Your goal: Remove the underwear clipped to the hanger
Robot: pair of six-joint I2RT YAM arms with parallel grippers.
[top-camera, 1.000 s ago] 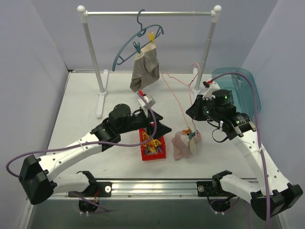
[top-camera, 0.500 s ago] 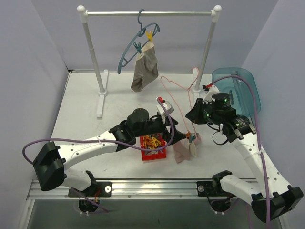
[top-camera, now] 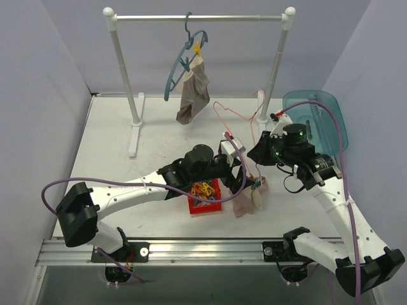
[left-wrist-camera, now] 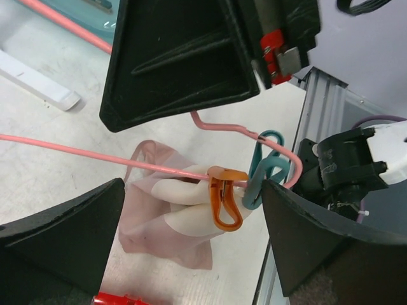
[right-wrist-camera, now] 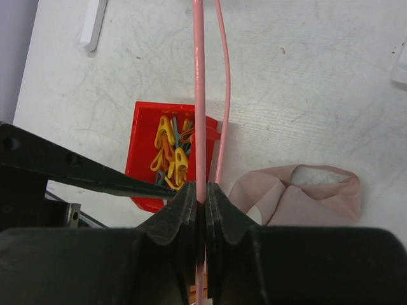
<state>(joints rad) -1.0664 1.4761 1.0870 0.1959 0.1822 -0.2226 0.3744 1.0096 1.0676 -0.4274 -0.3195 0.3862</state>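
Right gripper (right-wrist-camera: 200,192): clenched on the wire of the pink hanger (right-wrist-camera: 200,95), which runs straight up between its closed jaws. Left gripper (left-wrist-camera: 191,190): released, jaws spread wide, one finger on either side of the clipped end of the garment without touching it.

Table (top-camera: 114,146): white surface bearing all the items.

Clothes rack (top-camera: 197,18): stands at the far edge. From its bar hangs a teal hanger (top-camera: 173,77) with a brown underwear (top-camera: 193,95) clipped to it.

Blue tub (top-camera: 318,108): translucent, at the far right, behind the right arm.

Pink hanger: held tilted above the table centre. Its hook lies near the rack's right post, and its lower end reaches down toward the near edge.

Pink underwear (left-wrist-camera: 165,222): fastened to the hanger's lower end, crumpled, with its lower part on the table just right of the red bin (top-camera: 205,211). From above it sits between the two arms, near the front rail.

Red bin: holds loose yellow and orange clips. The left arm reaches over it.

Orange clip (left-wrist-camera: 222,197): grips the wire and the fabric together, midway between the left fingers.

Teal clip (left-wrist-camera: 264,171): just beside the orange one, at the bend of the wire, close to the right-hand finger.
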